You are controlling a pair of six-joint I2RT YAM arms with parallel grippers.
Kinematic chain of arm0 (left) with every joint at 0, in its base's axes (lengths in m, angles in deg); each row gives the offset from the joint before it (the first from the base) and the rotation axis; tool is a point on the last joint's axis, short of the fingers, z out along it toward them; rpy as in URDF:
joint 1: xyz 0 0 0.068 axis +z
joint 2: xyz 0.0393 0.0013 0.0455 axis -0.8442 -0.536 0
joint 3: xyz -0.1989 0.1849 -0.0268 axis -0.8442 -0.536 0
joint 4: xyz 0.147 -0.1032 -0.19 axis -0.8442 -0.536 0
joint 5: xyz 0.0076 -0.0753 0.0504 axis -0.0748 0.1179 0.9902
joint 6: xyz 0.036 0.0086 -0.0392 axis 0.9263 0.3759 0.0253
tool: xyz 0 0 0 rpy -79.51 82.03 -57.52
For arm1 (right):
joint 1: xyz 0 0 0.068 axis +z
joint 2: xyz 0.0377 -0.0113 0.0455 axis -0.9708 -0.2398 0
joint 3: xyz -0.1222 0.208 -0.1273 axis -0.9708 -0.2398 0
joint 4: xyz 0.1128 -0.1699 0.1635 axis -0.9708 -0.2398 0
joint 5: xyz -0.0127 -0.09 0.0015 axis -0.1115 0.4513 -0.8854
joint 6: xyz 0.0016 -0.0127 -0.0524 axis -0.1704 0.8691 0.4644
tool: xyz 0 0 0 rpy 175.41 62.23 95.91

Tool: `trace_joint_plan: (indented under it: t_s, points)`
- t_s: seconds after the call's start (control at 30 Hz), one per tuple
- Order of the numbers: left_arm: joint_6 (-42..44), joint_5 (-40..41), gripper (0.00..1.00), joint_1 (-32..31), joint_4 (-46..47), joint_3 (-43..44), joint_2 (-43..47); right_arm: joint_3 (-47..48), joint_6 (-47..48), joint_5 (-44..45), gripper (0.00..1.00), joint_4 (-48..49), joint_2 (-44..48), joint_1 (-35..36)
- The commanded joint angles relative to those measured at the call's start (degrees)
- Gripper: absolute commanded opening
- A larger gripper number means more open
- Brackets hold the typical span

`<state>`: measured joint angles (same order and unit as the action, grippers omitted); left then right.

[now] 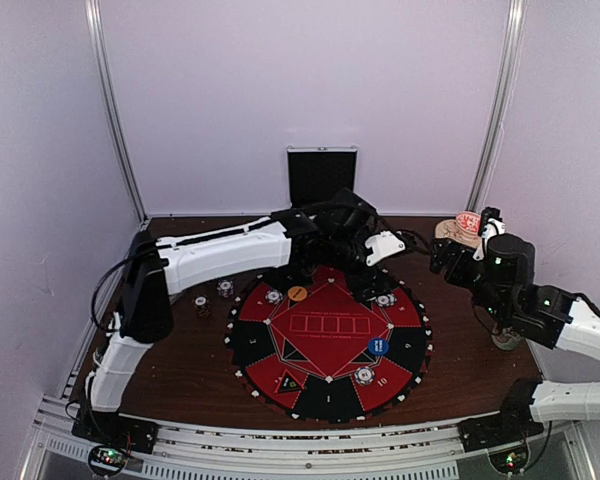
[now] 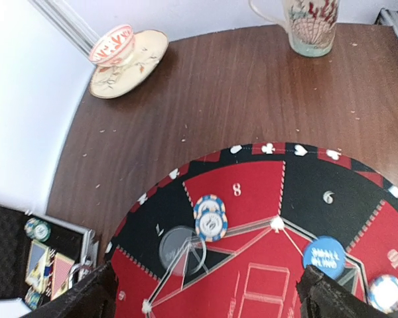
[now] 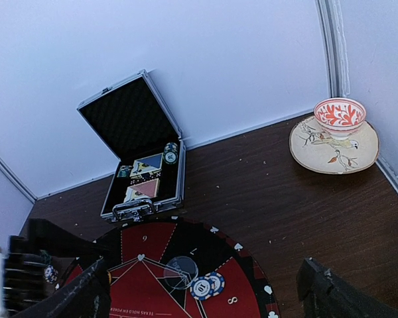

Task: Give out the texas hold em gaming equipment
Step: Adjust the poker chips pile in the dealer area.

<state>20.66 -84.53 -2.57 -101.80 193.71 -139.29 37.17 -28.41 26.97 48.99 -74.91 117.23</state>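
A round red-and-black poker mat (image 1: 330, 335) lies mid-table. On it are blue-white chips (image 1: 385, 300), (image 1: 273, 296), (image 1: 364, 376), an orange disc (image 1: 297, 293) and a blue disc (image 1: 378, 346). Two more chips (image 1: 225, 288) sit on the wood left of the mat. My left gripper (image 1: 365, 275) hovers over the mat's back edge, open and empty (image 2: 209, 301). Below it are two overlapping chips (image 2: 209, 217), a clear disc (image 2: 182, 250) and the blue disc (image 2: 324, 255). My right gripper (image 1: 442, 258) is open and empty (image 3: 205, 303) above the back right. An open case (image 3: 139, 152) holds cards and chips.
A tan dish with a red-white cup (image 1: 460, 228) stands at the back right, also in the right wrist view (image 3: 333, 136). A patterned mug (image 2: 312, 26) stands right of the mat, partly hidden behind my right arm in the top view (image 1: 507, 340). White walls enclose the table.
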Motion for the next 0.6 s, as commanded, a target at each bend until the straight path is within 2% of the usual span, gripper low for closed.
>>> trace_joint_plan:
  t_s: [0.0, 0.2, 0.57]
  points:
    - [0.3, 1.5, 0.98, 1.1, 0.7, -10.8, 11.2, 3.3, 1.1, -1.1, 1.00, -0.3, -3.5, -0.3]
    - [-1.3, 1.2, 0.98, 8.5, 0.8, -24.8, 24.2, 11.1, 2.2, -8.5, 1.00, -4.3, -15.4, -0.3]
    - [-3.2, -7.6, 0.98, 26.7, 8.3, -52.8, 47.0, 25.9, 8.2, -16.0, 1.00, -12.4, -39.3, -2.1]
